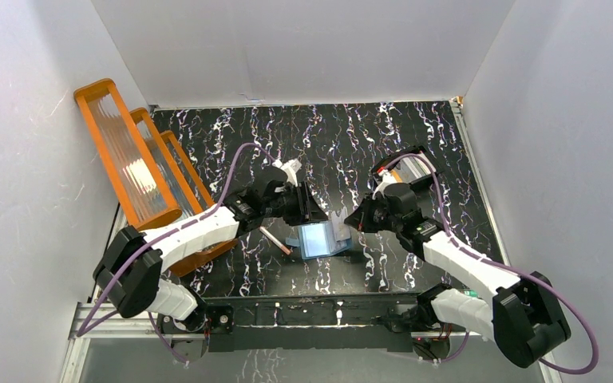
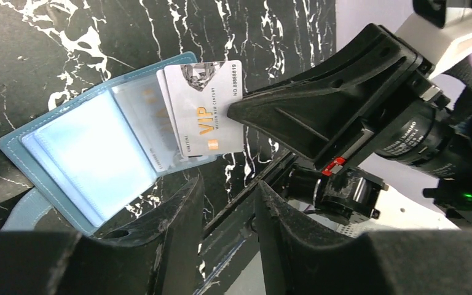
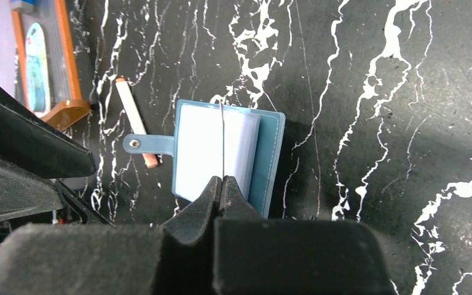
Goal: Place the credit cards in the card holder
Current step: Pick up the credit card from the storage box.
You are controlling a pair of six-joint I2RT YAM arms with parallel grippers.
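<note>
Okay, silver card (image 2: pixel 206 107) at pocket.
My right claw (image 3: pixel 222 182) pinches shut on its edge to steer it; card holder (image 3: pixel 270 157) open just beyond the tips. Left claw (image 2: pixel 227 187) half-open, empty.

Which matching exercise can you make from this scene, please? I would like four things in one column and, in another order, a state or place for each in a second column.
Column one:
1. silver card
2. card holder
3. pink stick
4. left gripper

Column two:
A. lies open, inner side up
B. jaws apart, nothing between them
C. edge pinched by the right gripper, held above the card holder
D. lies on the table beside the snap tab

Right pairs: 1-C, 2-A, 3-D, 4-B.
</note>
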